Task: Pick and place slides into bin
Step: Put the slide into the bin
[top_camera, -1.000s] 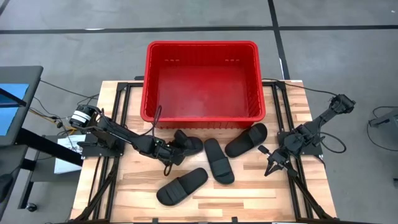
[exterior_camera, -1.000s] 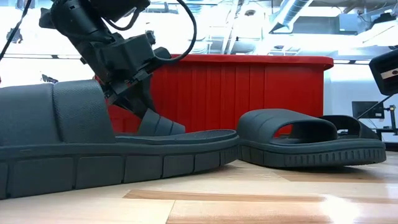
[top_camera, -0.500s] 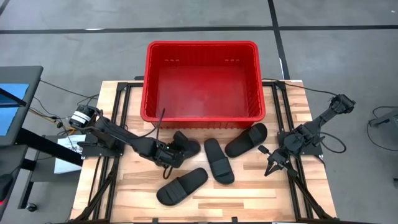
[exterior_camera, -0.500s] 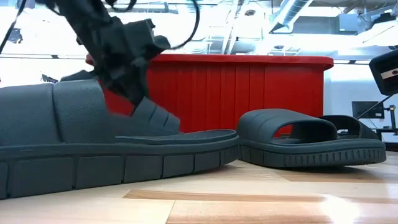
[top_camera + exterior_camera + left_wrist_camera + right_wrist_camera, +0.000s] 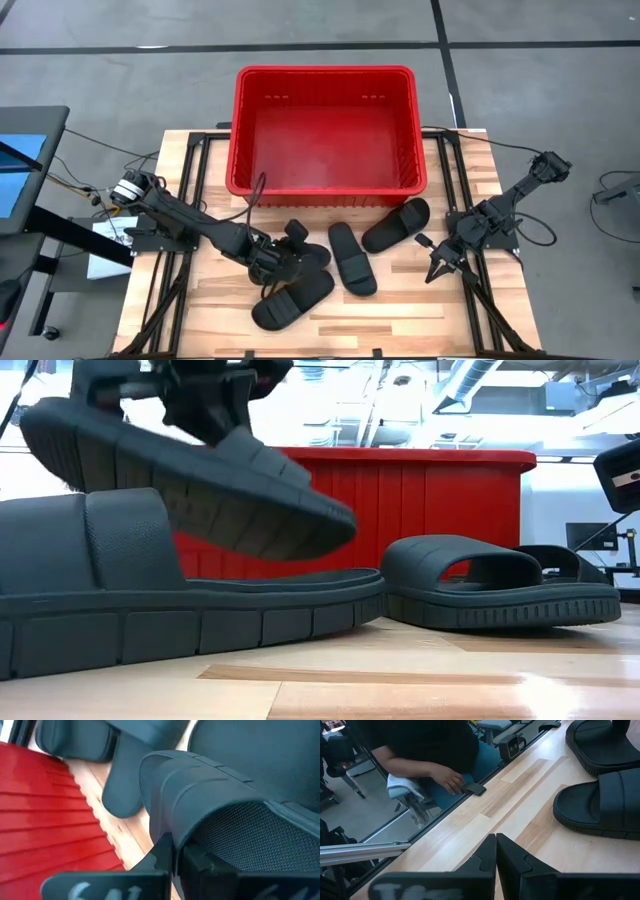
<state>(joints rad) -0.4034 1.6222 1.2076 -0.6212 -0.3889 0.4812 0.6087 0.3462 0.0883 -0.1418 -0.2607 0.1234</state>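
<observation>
Left of centre, the left pincer (image 5: 283, 256) grips a lifted slide (image 5: 190, 475); it should rise above the bin (image 5: 325, 73) rim before releasing, while the right pincer (image 5: 437, 268) waits closed at right.

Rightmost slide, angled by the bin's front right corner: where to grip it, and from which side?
Probably the wide strap, from above. The rightmost slide lies flat, sole down, so the strap arch is its only raised part: one finger under, one over. The right gripper is nearest, so come from its side, clear of the bin. The left gripper holds the lifted slide.
</observation>
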